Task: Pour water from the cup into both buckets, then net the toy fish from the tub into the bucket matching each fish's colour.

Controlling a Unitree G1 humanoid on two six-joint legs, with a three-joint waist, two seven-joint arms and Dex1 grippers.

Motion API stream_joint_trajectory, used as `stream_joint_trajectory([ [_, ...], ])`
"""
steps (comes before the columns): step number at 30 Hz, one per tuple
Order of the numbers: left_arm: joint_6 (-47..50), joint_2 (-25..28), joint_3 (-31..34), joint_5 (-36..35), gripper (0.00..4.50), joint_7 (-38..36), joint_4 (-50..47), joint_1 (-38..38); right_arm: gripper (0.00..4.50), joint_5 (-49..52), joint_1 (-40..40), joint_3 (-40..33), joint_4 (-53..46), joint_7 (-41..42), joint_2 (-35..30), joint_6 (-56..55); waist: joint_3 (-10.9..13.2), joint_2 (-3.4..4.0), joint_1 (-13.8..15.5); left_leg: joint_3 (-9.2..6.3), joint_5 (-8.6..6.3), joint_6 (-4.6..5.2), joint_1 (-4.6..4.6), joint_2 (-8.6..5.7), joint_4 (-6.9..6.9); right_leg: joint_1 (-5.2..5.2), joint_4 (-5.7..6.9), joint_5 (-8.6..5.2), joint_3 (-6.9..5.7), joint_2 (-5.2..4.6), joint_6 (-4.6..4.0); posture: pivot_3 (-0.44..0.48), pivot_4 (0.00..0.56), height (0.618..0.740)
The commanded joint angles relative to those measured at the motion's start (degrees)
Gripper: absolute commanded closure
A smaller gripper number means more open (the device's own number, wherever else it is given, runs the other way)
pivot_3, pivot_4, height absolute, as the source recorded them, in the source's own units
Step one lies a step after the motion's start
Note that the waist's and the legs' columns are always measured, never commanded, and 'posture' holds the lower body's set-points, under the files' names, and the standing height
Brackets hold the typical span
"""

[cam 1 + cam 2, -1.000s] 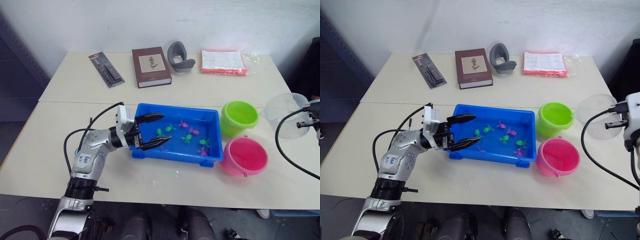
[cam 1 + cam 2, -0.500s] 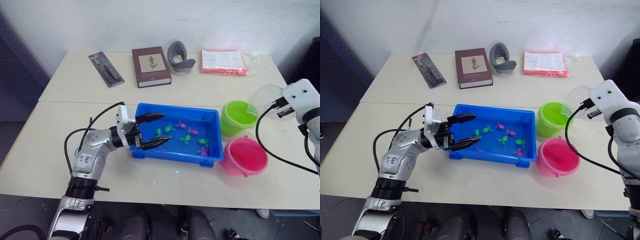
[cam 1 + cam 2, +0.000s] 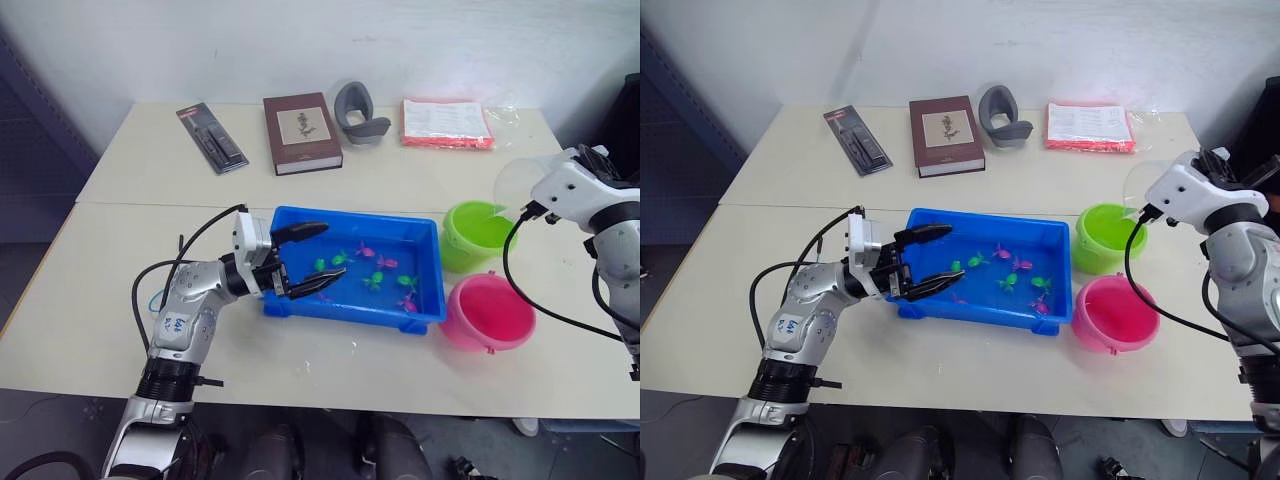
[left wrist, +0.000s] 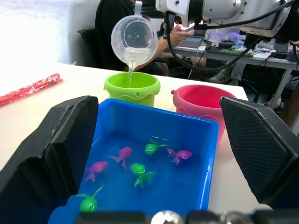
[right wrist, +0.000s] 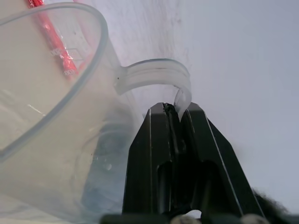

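My right gripper [image 5: 172,109] is shut on the handle of the clear cup [image 3: 517,180], which it holds tilted above the lime green bucket [image 3: 478,234]. A thin stream of water runs from the cup [image 4: 134,38] into that bucket [image 4: 132,88]. The pink bucket [image 3: 489,312] stands just in front of the green one. Both are to the right of the blue tub [image 3: 350,213], where several green and pink toy fish [image 3: 340,258] float. My left gripper [image 3: 332,250] hangs open over the tub's left end, touching no fish.
Along the table's far edge lie a black package [image 3: 212,138], a brown book [image 3: 302,132], a grey curved holder [image 3: 360,112] and a red-edged packet [image 3: 446,123]. A person [image 4: 114,18] sits beyond the table in the left wrist view.
My right arm has swung the cup left from beyond the buckets and tipped it over the green bucket, so water now pours. The left gripper has barely moved.
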Motion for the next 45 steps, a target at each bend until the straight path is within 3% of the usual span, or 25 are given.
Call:
stream_joint_trajectory([
  [1,-1.2,-0.2,0.1,0.3,0.0,0.5,-1.6,0.4,4.47,-3.1,-1.2,-0.6,-0.1,-2.4,-0.7,-2.8,0.0,0.0,0.0,0.0,0.0,0.0,0.0,0.0,0.0,0.0,0.0,0.0,0.0,0.0,0.0,0.0,0.15,0.74],
  [11,-3.0,-0.8,0.2,0.9,0.0,1.3,-0.7,-0.6,4.47,-10.9,1.0,-0.7,0.7,-7.6,-2.5,-10.1,0.0,0.0,0.0,-0.01,0.01,-0.01,0.0,0.01,0.0,0.0,0.0,0.0,0.0,0.01,0.0,0.0,0.15,0.74],
  [17,-4.3,-1.1,0.2,1.3,0.0,1.6,0.2,-1.4,4.47,-9.9,4.2,-3.5,0.2,-9.1,-1.2,-12.0,0.0,-0.01,0.0,0.0,0.01,-0.02,-0.01,0.01,0.0,0.0,-0.01,0.0,0.0,0.02,0.0,0.0,0.15,0.74],
  [22,-5.2,-1.2,0.5,1.5,0.0,1.8,0.7,-1.5,4.47,6.8,4.8,-12.4,-3.2,-4.8,7.9,-8.9,0.0,-0.07,0.0,-0.04,0.03,-0.05,-0.01,0.05,0.0,0.02,-0.02,0.0,-0.02,0.08,0.0,0.0,0.15,0.74],
  [26,-5.5,-0.8,0.7,1.6,0.0,1.6,1.0,-1.7,4.47,12.7,5.8,-16.6,-6.1,-1.1,10.0,-7.1,0.0,-0.06,0.0,-0.03,0.03,-0.05,-0.01,0.04,0.0,0.01,-0.01,0.01,-0.01,0.08,0.01,0.0,0.15,0.74],
  [30,-4.8,-0.3,1.0,0.9,0.0,1.0,0.9,-2.1,4.47,25.2,5.5,-25.9,-11.5,0.8,16.2,5.1,0.0,-0.07,0.1,-0.09,0.03,-0.05,-0.03,0.05,0.01,0.02,-0.02,0.01,-0.05,0.08,0.01,0.0,0.15,0.74],
  [35,-1.7,0.9,1.7,-1.6,0.0,-0.1,-1.1,-1.9,4.47,46.9,2.6,-44.2,-19.8,-3.6,24.9,25.1,0.0,-0.05,0.2,-0.16,0.04,-0.01,-0.09,0.03,0.03,0.01,0.01,0.01,-0.12,0.0,0.0,0.0,0.15,0.74],
  [39,1.5,2.4,1.3,-3.2,0.0,-1.7,-3.7,-0.6,4.47,50.5,5.7,-53.4,-21.5,-9.7,28.4,30.1,0.0,-0.05,0.2,-0.2,0.04,0.0,-0.11,0.03,0.0,0.01,0.01,0.01,-0.16,-0.01,-0.01,0.0,0.15,0.74],
  [45,7.3,4.1,0.3,-6.0,0.0,-3.6,-7.4,0.4,4.47,50.7,12.1,-51.5,-19.9,-10.8,33.6,30.0,0.0,-0.03,-0.6,-0.06,0.03,0.01,0.02,0.0,-0.03,0.01,0.09,0.01,0.03,0.02,-0.01,0.0,0.15,0.74],
])
